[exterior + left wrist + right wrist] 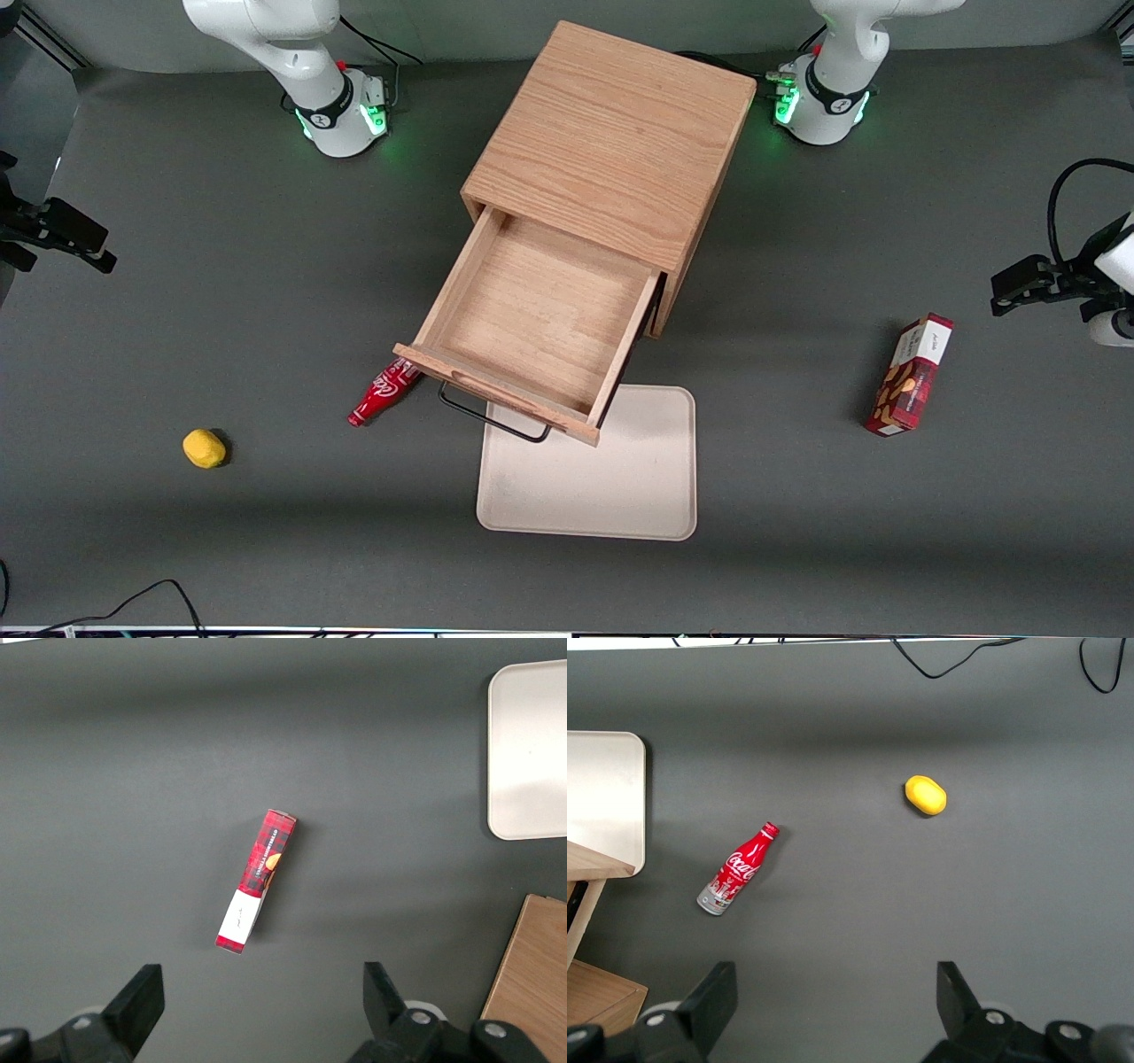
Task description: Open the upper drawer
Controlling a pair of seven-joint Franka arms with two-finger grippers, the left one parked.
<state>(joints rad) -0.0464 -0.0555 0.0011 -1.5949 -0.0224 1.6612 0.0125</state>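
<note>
Evidently, the upper drawer was found pulled well out of the oak cabinet, near the middle of the table, with its shallow wooden tray body exposed and seen to hold nothing. Its black bar handle was located on the front panel, on the side nearest the front camera, and was seen overhanging the beige tray laid on the table in front of the cabinet. The opening step was therefore judged essentially complete; whether any travel remained could not be determined. The lower drawer front could not be seen.

The gripper was observed with its fingers spread wide and nothing held between them, hovering high over the bare grey table toward the working arm's end, well apart from the handle.

A red Coca-Cola bottle was noted lying on its side just beside the drawer front. A yellow lemon-like object was noted farther toward the working arm's end. A red snack box was recorded toward the parked arm's end.
</note>
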